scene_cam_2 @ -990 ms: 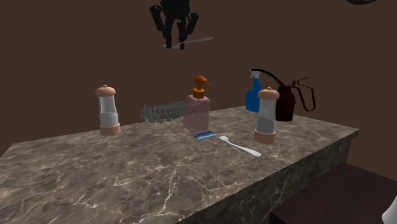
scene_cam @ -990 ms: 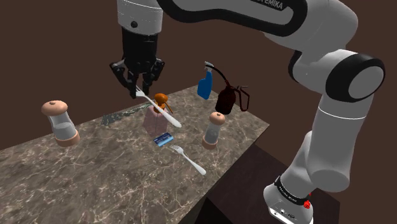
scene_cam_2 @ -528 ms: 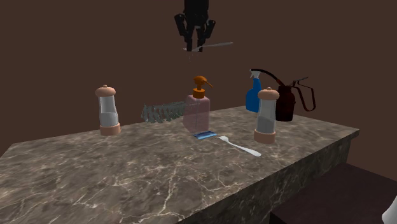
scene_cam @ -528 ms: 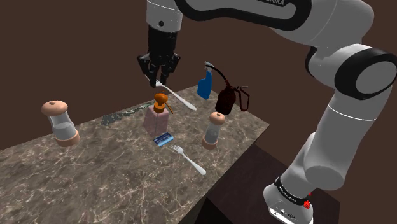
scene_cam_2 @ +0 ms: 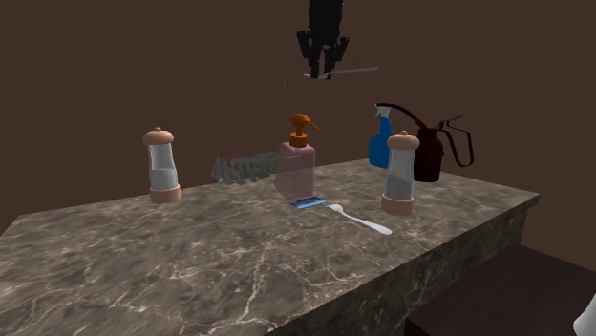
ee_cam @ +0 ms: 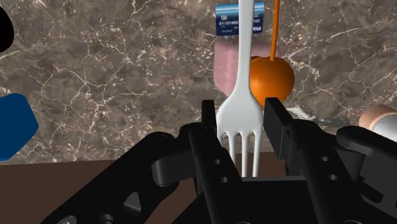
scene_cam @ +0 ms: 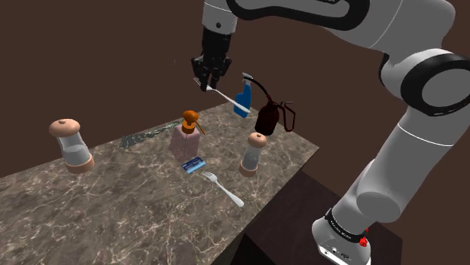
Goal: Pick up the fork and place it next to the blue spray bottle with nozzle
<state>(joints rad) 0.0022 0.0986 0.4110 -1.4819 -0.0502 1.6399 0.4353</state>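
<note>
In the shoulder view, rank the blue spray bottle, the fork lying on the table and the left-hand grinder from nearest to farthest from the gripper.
1. blue spray bottle, just right of the gripper, which holds a white fork, and lower.
2. lying fork, below by the table's near edge.
3. grinder, far off at the view's left.

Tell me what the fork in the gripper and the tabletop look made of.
The fork held in the gripper: plain matte white with no metallic glint, perhaps plastic, though it may simply be drawn plain. The tabletop: dark brown stone, marble-like, going by its pale branching veins.
</note>
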